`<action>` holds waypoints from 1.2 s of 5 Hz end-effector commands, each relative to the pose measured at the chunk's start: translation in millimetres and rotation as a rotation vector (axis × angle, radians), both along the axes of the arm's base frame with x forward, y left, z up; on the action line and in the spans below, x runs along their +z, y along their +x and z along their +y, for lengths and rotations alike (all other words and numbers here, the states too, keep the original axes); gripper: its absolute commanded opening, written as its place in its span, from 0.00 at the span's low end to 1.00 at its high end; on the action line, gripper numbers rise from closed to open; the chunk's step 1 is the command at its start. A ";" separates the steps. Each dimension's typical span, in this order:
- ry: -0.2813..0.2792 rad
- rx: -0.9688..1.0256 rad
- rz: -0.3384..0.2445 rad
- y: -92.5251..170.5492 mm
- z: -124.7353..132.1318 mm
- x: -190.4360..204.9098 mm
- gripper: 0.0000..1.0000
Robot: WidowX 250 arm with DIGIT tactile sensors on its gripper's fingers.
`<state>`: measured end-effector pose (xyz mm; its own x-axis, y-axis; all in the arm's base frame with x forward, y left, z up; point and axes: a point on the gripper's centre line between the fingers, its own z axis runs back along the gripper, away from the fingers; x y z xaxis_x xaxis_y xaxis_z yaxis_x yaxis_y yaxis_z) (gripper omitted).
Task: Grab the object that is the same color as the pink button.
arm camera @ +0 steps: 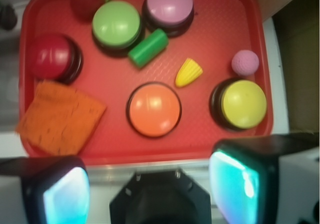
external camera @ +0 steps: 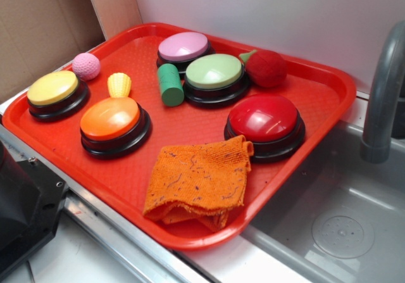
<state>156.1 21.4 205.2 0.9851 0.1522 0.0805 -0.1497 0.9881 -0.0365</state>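
- Nearest, gripper: fingers spread wide, holding nothing, poised above the red tray's front edge, clear of everything on it.
- Pink ball: far right in the wrist view, near the yellow button.
- Pink button: back of tray, beside the green button.
- No legible writing.

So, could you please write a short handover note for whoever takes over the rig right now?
Gripper: open and empty, held high above the near edge of the red tray, touching nothing.
Pink ball: on the tray near its far left corner, beside the yellow button, close to the yellow corn toy.
Pink button: at the back of the tray, behind the green button.
Done: nothing yet; the ball is untouched.
Left: move over the ball, descend, close on it and lift.
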 end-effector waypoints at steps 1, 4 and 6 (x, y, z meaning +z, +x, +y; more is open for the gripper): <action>-0.052 0.167 0.009 37.3 81.9 -31.7 1.00; -0.005 0.342 0.085 74.9 152.1 -118.9 1.00; 0.021 0.358 0.137 79.9 155.6 -146.8 1.00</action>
<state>230.4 170.9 44.9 0.8588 0.5030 -0.0974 -0.5029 0.8639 0.0274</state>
